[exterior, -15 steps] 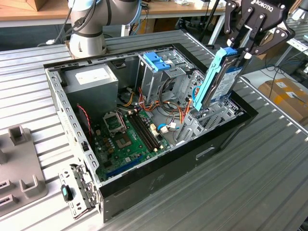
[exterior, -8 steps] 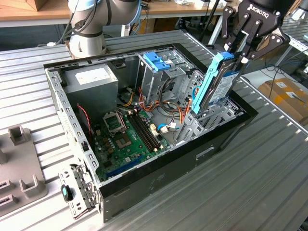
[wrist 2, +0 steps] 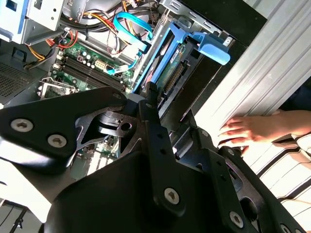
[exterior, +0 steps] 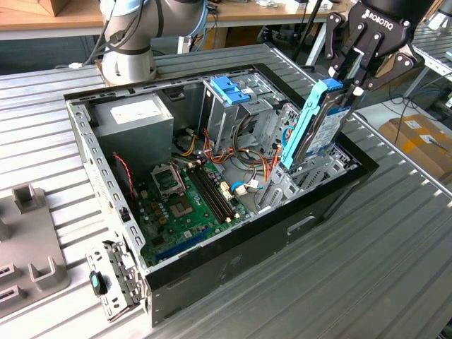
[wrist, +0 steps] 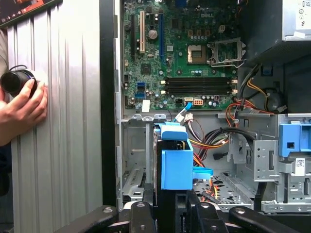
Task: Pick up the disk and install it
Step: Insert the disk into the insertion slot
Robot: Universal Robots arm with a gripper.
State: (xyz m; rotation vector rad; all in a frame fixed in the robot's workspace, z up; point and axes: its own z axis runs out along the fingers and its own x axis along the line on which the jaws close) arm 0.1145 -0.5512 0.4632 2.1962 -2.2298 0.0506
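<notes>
— Where do we place the disk?
— We log the disk [exterior: 316, 134] standing on end, slightly tilted, at the corner of the open computer case [exterior: 296, 229] on the exterior view's right. Its lower end sits down in the metal bay [exterior: 282, 185]. Its upper half stands above the case rim.
— And the gripper?
— The gripper [exterior: 344, 83] has its fingers closed on the disk's top end, one on each face. In the first wrist view we see the disk [wrist: 176, 167] edge-on, rising from between the fingers [wrist: 138, 213].
— What else do we note?
— The motherboard [exterior: 185, 201] lies flat on the case floor. The grey power supply [exterior: 134, 116] is toward the exterior view's left. A blue latch [exterior: 229, 88] tops the drive cage [exterior: 220, 116] between the power supply and the disk. A person's hand [wrist: 22, 104] rests on the ribbed table [wrist: 63, 145] just outside the case wall, holding a small black round thing [wrist: 14, 80].
</notes>
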